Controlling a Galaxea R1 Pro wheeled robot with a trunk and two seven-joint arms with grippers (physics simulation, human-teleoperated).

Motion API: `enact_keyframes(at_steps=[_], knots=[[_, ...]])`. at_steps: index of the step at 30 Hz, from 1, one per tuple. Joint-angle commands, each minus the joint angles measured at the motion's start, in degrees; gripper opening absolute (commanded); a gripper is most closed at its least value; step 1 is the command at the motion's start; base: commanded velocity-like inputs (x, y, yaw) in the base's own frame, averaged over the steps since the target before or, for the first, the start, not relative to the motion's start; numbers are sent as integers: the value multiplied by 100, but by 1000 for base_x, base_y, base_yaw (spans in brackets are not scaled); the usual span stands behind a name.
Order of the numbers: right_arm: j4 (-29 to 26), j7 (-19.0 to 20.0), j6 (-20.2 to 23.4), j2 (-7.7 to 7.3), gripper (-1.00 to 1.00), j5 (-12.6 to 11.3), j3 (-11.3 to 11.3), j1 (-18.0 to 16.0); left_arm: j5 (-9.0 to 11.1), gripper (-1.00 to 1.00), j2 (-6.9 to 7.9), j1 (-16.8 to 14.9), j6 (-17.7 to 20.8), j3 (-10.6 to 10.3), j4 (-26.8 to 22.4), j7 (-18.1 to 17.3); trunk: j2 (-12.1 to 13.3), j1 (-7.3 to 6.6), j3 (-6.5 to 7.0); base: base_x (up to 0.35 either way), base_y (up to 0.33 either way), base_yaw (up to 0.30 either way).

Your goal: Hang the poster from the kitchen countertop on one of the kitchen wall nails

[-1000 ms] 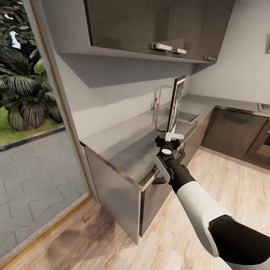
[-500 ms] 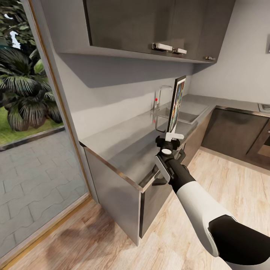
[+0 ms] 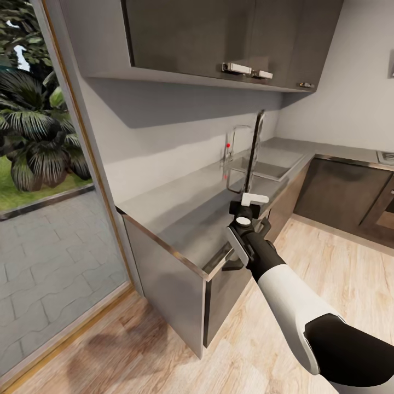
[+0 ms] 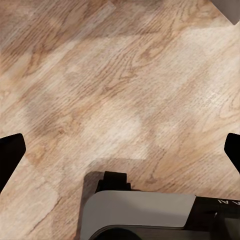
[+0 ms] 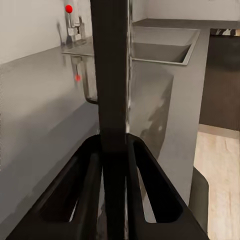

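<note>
My right gripper [image 3: 253,198] is shut on the bottom edge of the poster [image 3: 255,146], holding it upright above the grey kitchen countertop [image 3: 180,203]. In the head view the poster stands edge-on as a thin dark strip in front of the sink. In the right wrist view the poster [image 5: 112,70] is a dark vertical band clamped between the two black fingers [image 5: 90,165], with the countertop [image 5: 40,105] below. My left gripper [image 4: 120,152] is open over the wooden floor, its black fingertips [image 4: 10,156] far apart.
The inset sink [image 3: 269,167] and chrome tap [image 3: 232,143] lie just beyond the poster. Dark wall cabinets [image 3: 219,38] hang overhead. A glass door [image 3: 44,180] with plants outside is on the left. Lower cabinets [image 3: 339,191] run along the right wall.
The poster has turned in my right gripper: its coloured face showed before, now only its thin edge faces the head camera. The arm stays in place.
</note>
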Motion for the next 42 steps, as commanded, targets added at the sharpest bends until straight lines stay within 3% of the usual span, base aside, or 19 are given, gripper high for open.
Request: enact_keyframes(at_steps=[1, 15, 42], knots=[[-8, -43, 33, -4, -100, -38, 24, -5, -1, 100, -5, 2, -8, 16, -8, 0, -3, 0, -4, 0, 0, 0], [-341, -241, 79, -4, -100, -35, 37, -5, -1, 100, -6, 2, -8, 16, -9, 0, -3, 0, -4, 0, 0, 0], [-348, -242, 71, -4, -100, -30, 25, -5, -1, 100, -4, 2, -8, 16, -1, 0, -3, 0, -4, -50, -21, 0]])
